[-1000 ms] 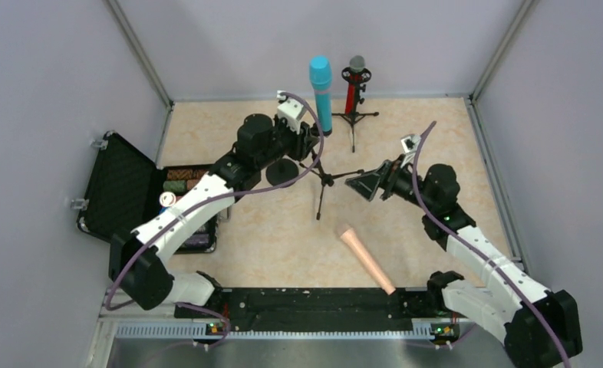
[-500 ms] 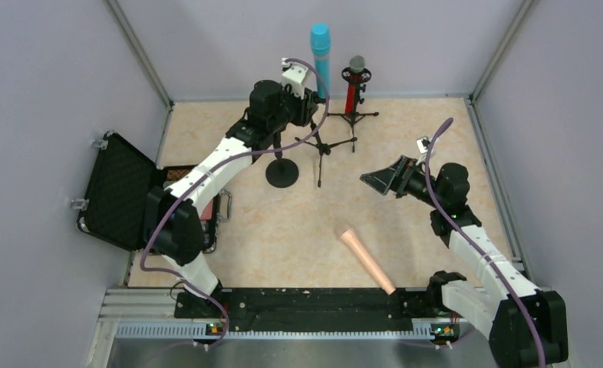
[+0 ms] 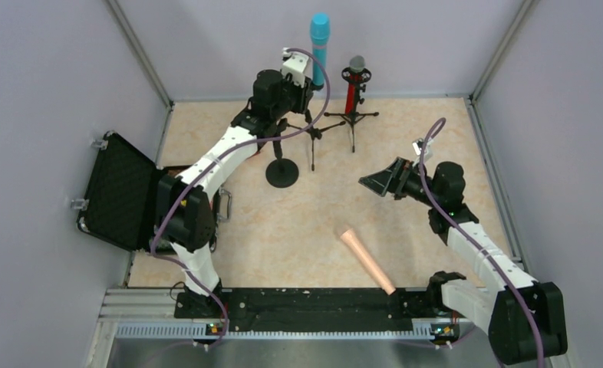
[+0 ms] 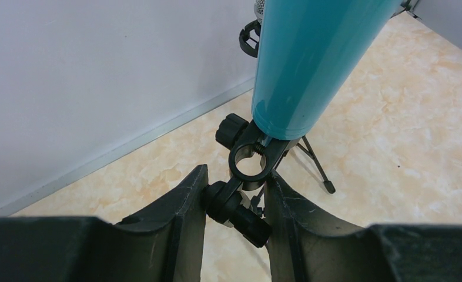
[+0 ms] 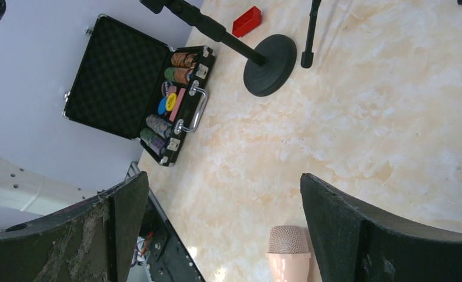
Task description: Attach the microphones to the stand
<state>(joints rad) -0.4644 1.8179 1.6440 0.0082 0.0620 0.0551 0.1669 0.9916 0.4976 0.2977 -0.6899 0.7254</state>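
Clamped at its joint by the left gripper [image 4: 237,176], the tripod stand [image 4: 240,214] carrying the cyan microphone [image 3: 319,42] is best lowered level at eleven o'clock, beside the mounted red microphone [image 3: 352,88]. The peach microphone [image 3: 367,261] is seen lying unattached at six o'clock, below the wide-parted right gripper [image 3: 375,182]. Whether the tripod's feet are touching the table [image 3: 268,230] cannot be told.

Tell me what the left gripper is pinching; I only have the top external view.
Observer: The left gripper is shut on the black stand joint just under the cyan microphone, not on the microphone itself.
Operator: What faces the right gripper?
Observer: It is open, with the peach-pink microphone showing between its fingers, mesh head first, untouched on the table.
Operator: Anything hidden near the round base?
Observer: A small red block lies near it, not touching.
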